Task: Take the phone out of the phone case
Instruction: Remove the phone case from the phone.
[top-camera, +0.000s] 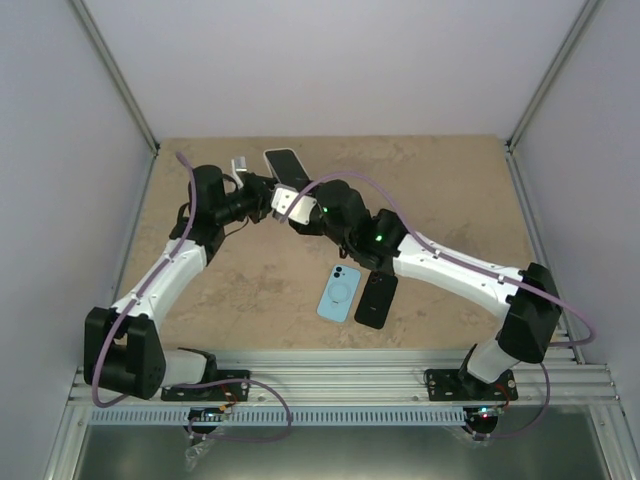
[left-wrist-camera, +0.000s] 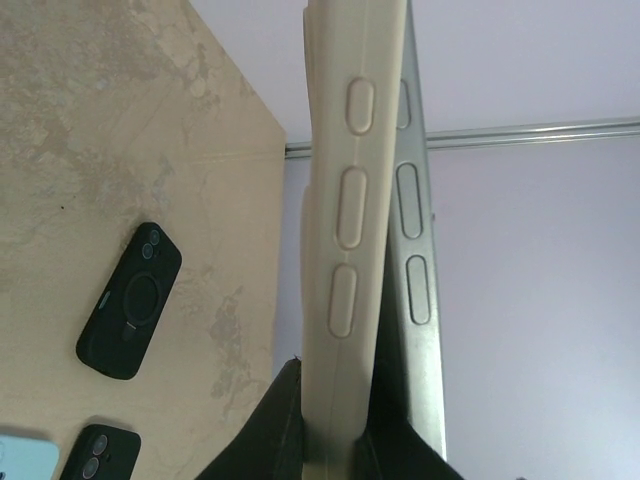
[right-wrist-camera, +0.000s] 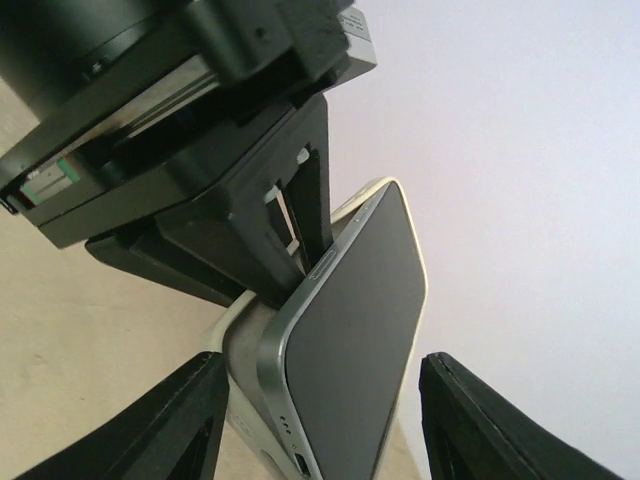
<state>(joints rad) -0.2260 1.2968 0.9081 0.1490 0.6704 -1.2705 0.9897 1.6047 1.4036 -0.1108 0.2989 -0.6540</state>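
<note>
Left fingers (left-wrist-camera: 278, 430) are pinching one cream phone case (left-wrist-camera: 350, 200), holding it up over the table (top-camera: 450, 200). One phone (right-wrist-camera: 360, 330) is sticking partly out of it. Right fingers (right-wrist-camera: 170, 420) are closing on either side of the phone. Lying on the table: one black phone (left-wrist-camera: 130, 300), a second black phone (left-wrist-camera: 100, 452), one light-blue phone (top-camera: 339, 292).

Far right tabletop (top-camera: 470, 180): bare — room to pass.
Near middle: blue phone (top-camera: 339, 293), black phone (top-camera: 376, 299) side by side.
Far middle: left arm (top-camera: 170, 265), right arm (top-camera: 450, 265) meet at the raised phone (top-camera: 283, 165) — blocked.
</note>
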